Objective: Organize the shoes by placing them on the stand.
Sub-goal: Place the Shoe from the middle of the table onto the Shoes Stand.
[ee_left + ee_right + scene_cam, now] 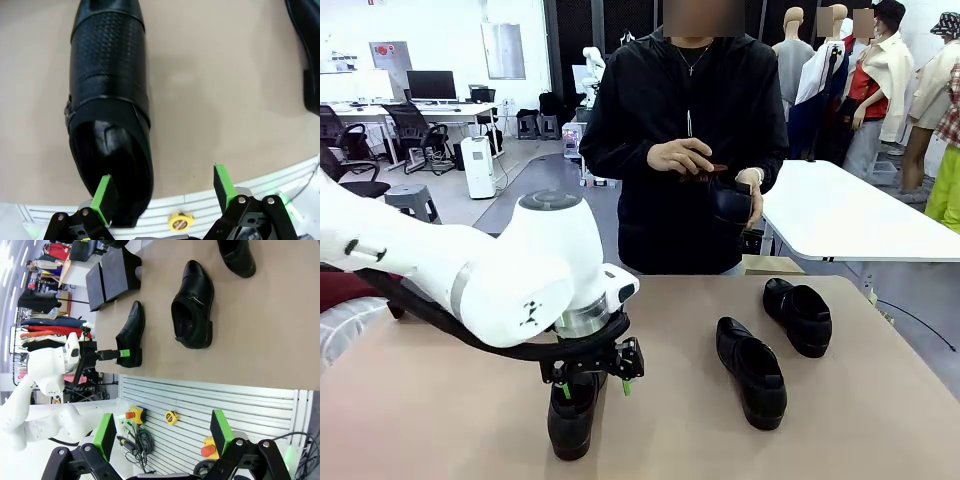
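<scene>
While the left arm is bending down over the table [440, 410], the left gripper [592, 385] is hanging unclenched with one finger over the near shoe [570, 428] at its heel; the right gripper [162, 432] is gaping empty beside the table; a second shoe [750, 372] and a third shoe [798, 316] are lying rightward; the person's hand [752, 182] is holding the fourth shoe [730, 203].

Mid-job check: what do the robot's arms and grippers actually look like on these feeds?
The left arm is glossy white with rounded joint shells, a silver ring at the wrist and a black cable running beneath it. The left gripper and the right gripper match: black linkage fingers with silver pivot bolts and bright green pads.
</scene>
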### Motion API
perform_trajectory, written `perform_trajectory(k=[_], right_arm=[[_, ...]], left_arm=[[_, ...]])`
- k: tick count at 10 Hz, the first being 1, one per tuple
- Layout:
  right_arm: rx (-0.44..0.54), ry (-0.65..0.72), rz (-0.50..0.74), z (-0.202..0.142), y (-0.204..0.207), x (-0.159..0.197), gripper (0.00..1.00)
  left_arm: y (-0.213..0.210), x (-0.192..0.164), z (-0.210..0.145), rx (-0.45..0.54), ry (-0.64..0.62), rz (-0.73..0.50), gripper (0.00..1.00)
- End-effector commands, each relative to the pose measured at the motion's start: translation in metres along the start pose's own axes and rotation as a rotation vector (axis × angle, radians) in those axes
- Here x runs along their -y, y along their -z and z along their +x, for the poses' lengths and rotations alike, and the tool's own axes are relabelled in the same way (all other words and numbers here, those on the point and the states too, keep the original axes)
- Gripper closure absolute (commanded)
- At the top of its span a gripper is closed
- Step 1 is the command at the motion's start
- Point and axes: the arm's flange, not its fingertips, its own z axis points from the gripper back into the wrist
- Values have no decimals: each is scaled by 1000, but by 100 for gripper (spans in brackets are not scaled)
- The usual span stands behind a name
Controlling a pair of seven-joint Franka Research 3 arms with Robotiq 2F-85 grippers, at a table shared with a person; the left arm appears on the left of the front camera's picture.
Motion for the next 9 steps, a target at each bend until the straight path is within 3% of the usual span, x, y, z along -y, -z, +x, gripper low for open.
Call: perform_trajectory(k=[1,4,6,9], right_arm=[[8,-23,34,1,-1,-2,0],[8,-23,34,1,-1,-2,0],[8,-23,34,1,-1,-2,0],[8,-23,34,1,-1,-2,0]], left_arm=[[17,7,8,38,-31,21,0],[29,9,9,19,-44,15,0],[32,8,8,27,-37,31,100],[33,8,7,35,-34,33,100]])
